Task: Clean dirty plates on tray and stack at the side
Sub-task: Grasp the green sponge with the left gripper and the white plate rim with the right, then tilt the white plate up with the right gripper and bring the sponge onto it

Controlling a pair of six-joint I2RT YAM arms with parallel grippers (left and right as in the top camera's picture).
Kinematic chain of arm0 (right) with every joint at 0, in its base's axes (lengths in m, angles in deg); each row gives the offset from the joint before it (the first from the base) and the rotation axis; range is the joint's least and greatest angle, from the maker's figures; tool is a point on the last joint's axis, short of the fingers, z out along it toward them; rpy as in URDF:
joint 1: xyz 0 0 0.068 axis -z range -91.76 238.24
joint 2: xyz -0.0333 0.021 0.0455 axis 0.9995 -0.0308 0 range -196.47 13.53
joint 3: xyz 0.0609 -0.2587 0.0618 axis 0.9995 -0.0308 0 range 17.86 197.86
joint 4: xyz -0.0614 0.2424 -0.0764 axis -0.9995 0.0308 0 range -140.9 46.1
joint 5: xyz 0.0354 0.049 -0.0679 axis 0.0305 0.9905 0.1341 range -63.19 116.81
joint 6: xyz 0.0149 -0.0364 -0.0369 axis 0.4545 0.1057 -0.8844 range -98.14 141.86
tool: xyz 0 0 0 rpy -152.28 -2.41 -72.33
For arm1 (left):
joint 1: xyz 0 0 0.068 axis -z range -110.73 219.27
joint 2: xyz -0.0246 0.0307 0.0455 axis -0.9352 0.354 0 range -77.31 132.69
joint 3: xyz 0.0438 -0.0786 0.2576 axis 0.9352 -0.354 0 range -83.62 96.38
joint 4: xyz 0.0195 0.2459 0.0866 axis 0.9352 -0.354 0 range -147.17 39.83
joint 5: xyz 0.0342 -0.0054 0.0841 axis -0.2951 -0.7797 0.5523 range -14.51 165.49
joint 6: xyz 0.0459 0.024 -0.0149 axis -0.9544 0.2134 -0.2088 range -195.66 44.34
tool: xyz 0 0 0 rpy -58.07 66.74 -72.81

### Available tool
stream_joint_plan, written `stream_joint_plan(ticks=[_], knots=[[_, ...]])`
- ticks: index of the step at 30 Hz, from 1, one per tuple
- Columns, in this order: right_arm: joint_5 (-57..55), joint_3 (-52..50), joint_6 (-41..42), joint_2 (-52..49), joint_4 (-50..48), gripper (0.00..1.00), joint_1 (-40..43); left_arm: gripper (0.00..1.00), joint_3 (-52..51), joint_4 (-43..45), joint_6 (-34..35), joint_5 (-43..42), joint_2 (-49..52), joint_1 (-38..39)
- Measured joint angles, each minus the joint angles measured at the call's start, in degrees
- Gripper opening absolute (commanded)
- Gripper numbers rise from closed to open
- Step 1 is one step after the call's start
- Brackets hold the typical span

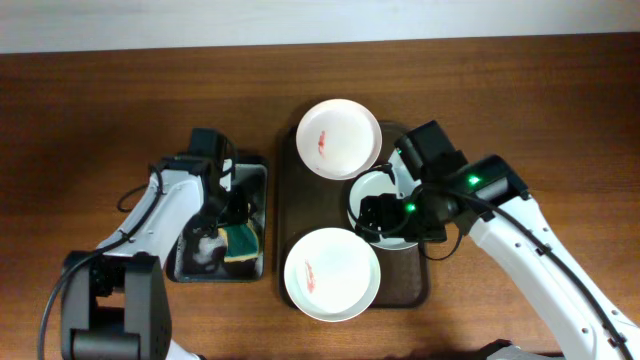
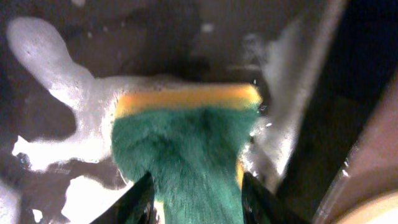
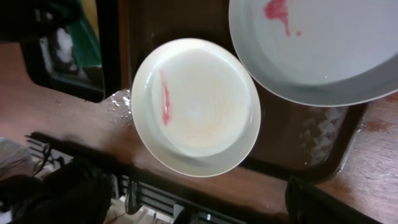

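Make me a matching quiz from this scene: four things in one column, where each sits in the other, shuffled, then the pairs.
1 green-and-yellow sponge
2 far round white plate
3 near round white plate
4 middle round white plate

A mostly under the right arm
B between the fingers of the left claw
C overhanging the dark brown rectangular tray's far rim
D overhanging that tray's near rim

Pairs: 1-B, 2-C, 3-D, 4-A

The plates [image 1: 339, 138] are white, all three smeared red, the tray [image 1: 300, 200] dark brown, the tabletop [image 1: 100, 100] wood-grained brown, and the nine-o'clock sponge [image 2: 180, 143] green over yellow.
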Motion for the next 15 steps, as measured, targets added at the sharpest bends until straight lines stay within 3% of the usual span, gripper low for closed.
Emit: stream_joint_plan(ticks=[1, 2, 3, 5, 6, 10, 15], knots=[[1.2, 0.0, -0.9, 0.0, 1.6, 0.90, 1.2, 0.23, -2.6, 2.4, 0.2, 0.1, 0.3, 0.0], [1.9, 0.0, -1.3, 0.0, 2.6, 0.91, 1.8, 0.04, -4.0, 4.6, 0.3, 0.1, 0.2, 0.0], [2.0, -0.1, -2.0, 0.0, 4.0, 0.91, 2.3, 0.00, -5.9, 6.9, 0.3, 0.1, 0.0, 0.0], [2.4, -2.8, -3.0, 0.0, 3.5, 0.89, 2.3, 0.00, -6.5, 7.2, 0.4, 0.1, -0.4, 0.0], [2.6, -6.1, -3.4, 0.1, 0.8, 0.82, 2.3, 0.00, -6.2, 6.2, 0.4, 0.1, -0.4, 0.0], [2.8, -20.5, -4.1, -0.5, -12.7, 0.59, 2.3, 0.00, 5.3, -11.1, -0.9, 0.1, 1.4, 0.0], [1.8, -28.2, -5.2, -0.8, -22.0, 0.52, 2.3, 0.00, 21.9, -23.5, -4.3, -3.3, -0.5, 0.0]])
